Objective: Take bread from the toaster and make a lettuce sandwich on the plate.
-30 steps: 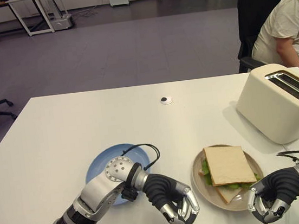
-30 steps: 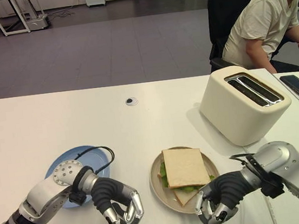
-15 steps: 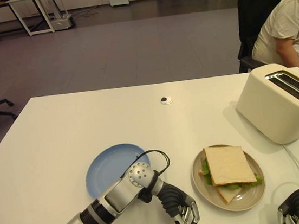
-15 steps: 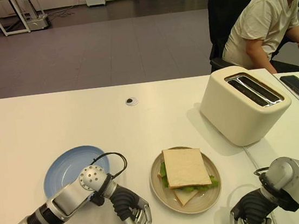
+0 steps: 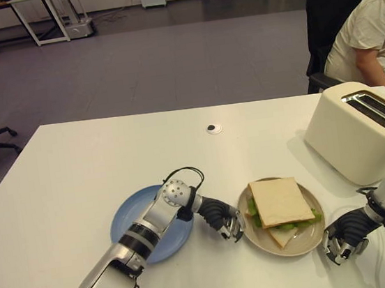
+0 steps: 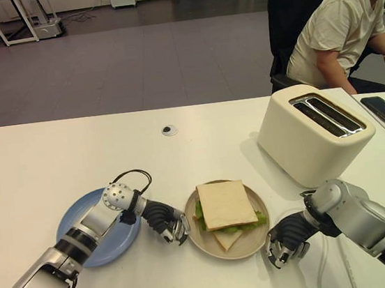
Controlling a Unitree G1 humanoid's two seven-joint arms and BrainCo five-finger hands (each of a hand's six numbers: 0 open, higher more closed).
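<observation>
White table (image 5: 76, 172) fronts a grey room floor (image 5: 167, 56). The lettuce sandwich (image 5: 280, 202) lies on the tan plate (image 5: 303, 246) near centre. The toaster (image 5: 359, 130) stands far right, the blue plate (image 5: 180, 240) left. The left hand (image 5: 221, 219) is curled just beside the tan rim and the right hand (image 5: 344, 235) is curled to its right, both empty.

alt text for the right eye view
A lettuce sandwich sits on a tan plate on a white table, the robot's left hand at the plate's left rim and its right hand curled just right of it. A blue plate lies to the left, a cream toaster behind right.
</observation>
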